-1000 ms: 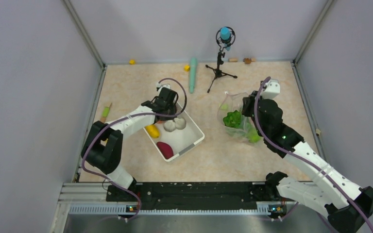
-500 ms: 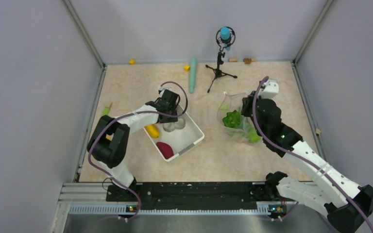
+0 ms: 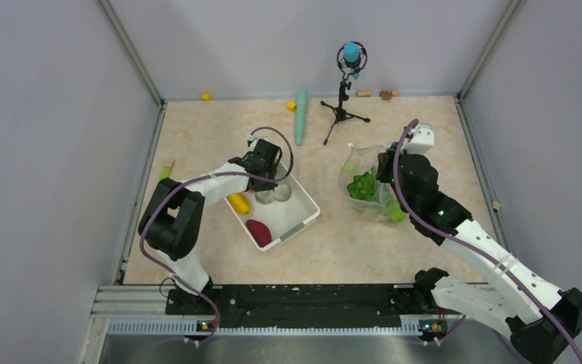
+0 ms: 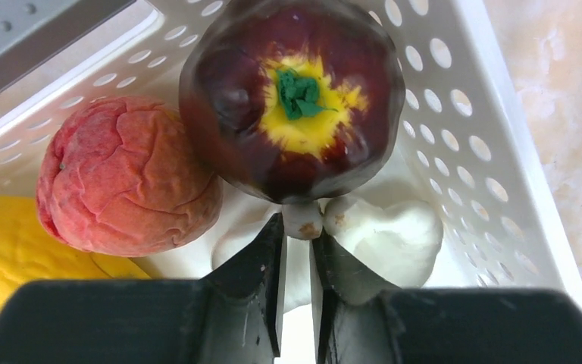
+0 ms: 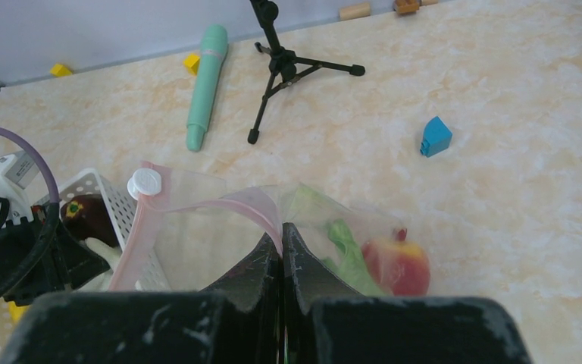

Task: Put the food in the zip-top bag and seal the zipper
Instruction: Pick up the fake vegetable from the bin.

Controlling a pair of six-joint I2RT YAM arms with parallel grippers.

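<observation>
My left gripper (image 4: pixel 297 224) reaches into the white basket (image 4: pixel 492 152), and its narrow jaws pinch the small stem of a whitish garlic-like piece (image 4: pixel 383 235). Just beyond it lie a dark maroon fruit (image 4: pixel 292 98), a wrinkled red piece (image 4: pixel 125 178) and a yellow piece (image 4: pixel 15 243). From above, a maroon root (image 3: pixel 258 231) lies nearer the basket's front. My right gripper (image 5: pixel 282 231) is shut on the pink zipper (image 5: pixel 197 208) of the zip-top bag (image 3: pixel 367 186) and holds its mouth up. Inside the bag are a green cabbage (image 3: pixel 362 186) and a red apple (image 5: pixel 395 265).
A long teal cylinder (image 3: pixel 301 116) and a small tripod stand (image 3: pixel 342 98) are at the back. Yellow blocks (image 3: pixel 206 96) lie along the far wall, and a blue block (image 5: pixel 435 137) sits beyond the bag. A green piece (image 3: pixel 165 174) lies at the left wall.
The left arm's elbow has swung in toward the basket and its wrist has settled lower over the whitish pieces. The right arm and the bag have stayed put.
</observation>
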